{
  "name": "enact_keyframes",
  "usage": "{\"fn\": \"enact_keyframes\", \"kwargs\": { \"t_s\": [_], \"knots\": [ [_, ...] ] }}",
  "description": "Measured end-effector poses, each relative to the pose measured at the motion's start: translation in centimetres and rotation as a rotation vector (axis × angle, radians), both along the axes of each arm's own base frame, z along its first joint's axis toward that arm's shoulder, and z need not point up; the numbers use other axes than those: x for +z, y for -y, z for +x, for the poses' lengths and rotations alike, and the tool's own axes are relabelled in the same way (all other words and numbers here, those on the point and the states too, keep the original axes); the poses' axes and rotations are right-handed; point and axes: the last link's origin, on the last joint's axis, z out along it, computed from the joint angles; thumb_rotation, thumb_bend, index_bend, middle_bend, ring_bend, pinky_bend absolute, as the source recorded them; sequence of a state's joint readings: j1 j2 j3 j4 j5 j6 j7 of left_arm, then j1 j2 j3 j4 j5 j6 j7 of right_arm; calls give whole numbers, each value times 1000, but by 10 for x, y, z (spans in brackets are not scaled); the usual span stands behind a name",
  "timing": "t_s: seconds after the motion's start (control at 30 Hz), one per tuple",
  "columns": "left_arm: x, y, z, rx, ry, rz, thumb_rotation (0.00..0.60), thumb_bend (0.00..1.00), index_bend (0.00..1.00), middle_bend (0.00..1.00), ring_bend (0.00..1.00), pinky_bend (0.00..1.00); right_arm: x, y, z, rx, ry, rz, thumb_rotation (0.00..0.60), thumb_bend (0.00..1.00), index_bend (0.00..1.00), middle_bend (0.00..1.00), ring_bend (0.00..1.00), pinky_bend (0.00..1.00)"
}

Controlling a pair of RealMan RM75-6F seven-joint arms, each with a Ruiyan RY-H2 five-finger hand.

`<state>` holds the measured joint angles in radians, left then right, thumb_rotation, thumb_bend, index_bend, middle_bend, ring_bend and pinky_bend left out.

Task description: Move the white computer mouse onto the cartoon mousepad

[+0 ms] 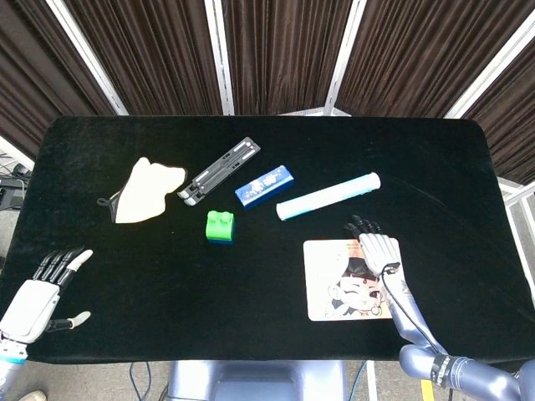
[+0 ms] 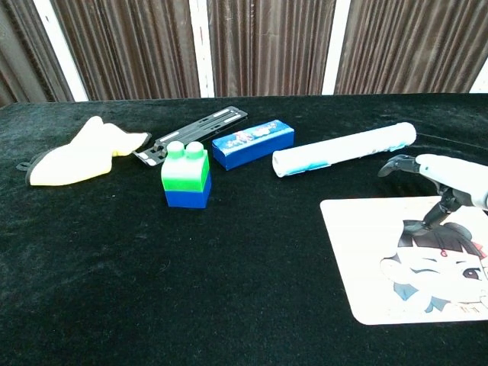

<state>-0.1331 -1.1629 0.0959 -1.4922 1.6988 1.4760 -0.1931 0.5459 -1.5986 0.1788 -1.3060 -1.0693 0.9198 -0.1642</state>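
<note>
The white mouse [image 1: 144, 190] [image 2: 80, 156] is a pale cream rounded body with a dark loop at its left end, lying at the table's left. The cartoon mousepad [image 1: 334, 292] [image 2: 366, 259] lies flat at the front right with nothing but my right hand on it. My right hand [image 1: 376, 246] [image 2: 442, 171] is down on the pad's far right corner, fingers stretched out and apart, holding nothing, far from the mouse. My left hand [image 1: 42, 292] is over the table's front left corner, fingers spread and empty, seen only in the head view.
Between mouse and pad stand a green and blue toy block [image 1: 220, 226] [image 2: 185, 175], a black folding stand [image 1: 219, 170], a blue box [image 1: 264, 185] and a white tube [image 1: 328, 196] [image 2: 343, 149] just beyond the pad. Dark curtains hang behind the black table.
</note>
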Motion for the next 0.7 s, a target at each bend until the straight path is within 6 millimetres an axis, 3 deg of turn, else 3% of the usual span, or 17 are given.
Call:
{"fn": "enact_keyframes", "kwargs": {
  "t_s": [0.7],
  "knots": [
    [-1,0,0,1,1,-3,600,106,0,0,0,0,4,6,7,16,11,-21,600,166,135,0,0,0]
  ]
}}
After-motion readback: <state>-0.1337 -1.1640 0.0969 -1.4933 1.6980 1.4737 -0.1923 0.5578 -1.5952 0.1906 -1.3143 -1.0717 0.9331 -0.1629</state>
